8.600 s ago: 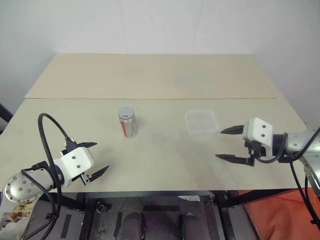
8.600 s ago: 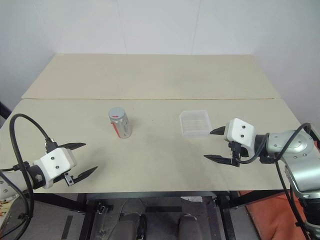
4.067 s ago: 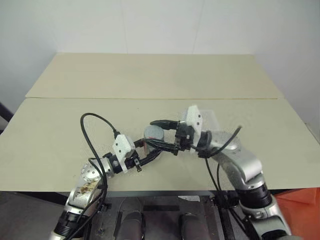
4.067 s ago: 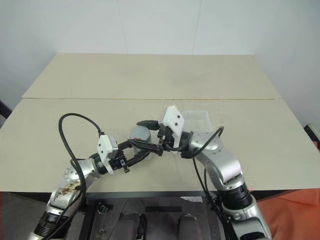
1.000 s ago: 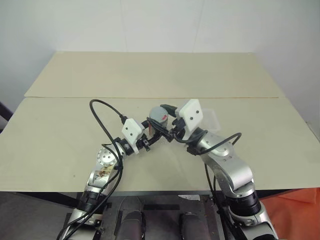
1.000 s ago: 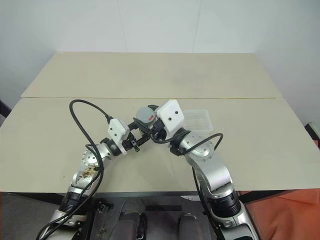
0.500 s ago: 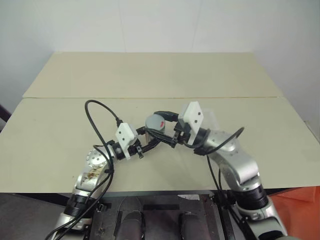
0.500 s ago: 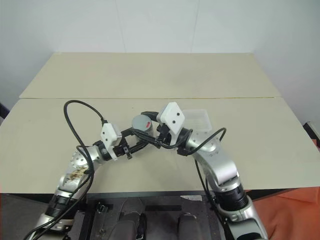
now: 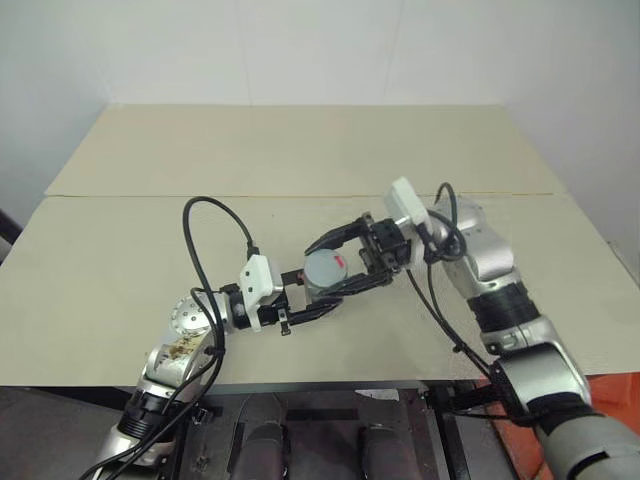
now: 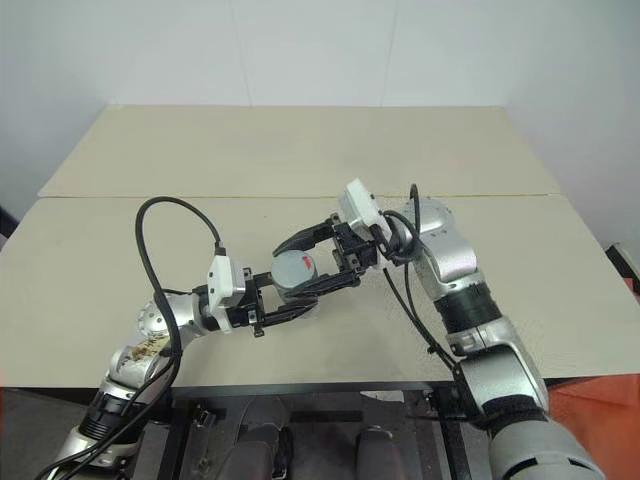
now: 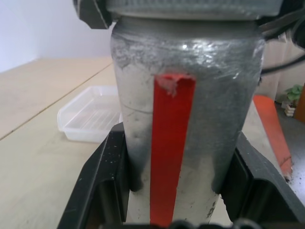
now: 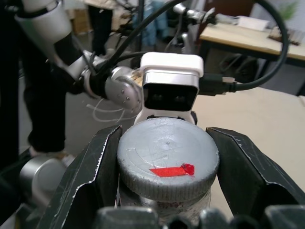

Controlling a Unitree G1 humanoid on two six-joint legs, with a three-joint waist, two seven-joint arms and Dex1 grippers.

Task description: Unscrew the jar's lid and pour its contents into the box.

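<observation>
Jar [image 9: 322, 272] held upright above the desk [image 9: 120, 250], clamped at its body by the left hand [image 9: 318, 290]. Lid [image 12: 167, 162], bearing a red mark, gripped on 2 sides by the right hand [image 9: 337, 262]. Box [image 11: 90, 119] resting on the desk beyond the jar.

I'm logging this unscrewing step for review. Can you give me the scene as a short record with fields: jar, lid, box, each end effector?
jar: silvery with a red stripe, held above the table, upright between the two arms
lid: grey, red mark on top, on the jar
box: clear, on the table, apart from the jar; nothing visible inside
left end effector: shut on the jar's body, fingers on either side
right end effector: shut on the lid's rim, fingers on opposite sides
task state: lid not yet off, nothing poured
</observation>
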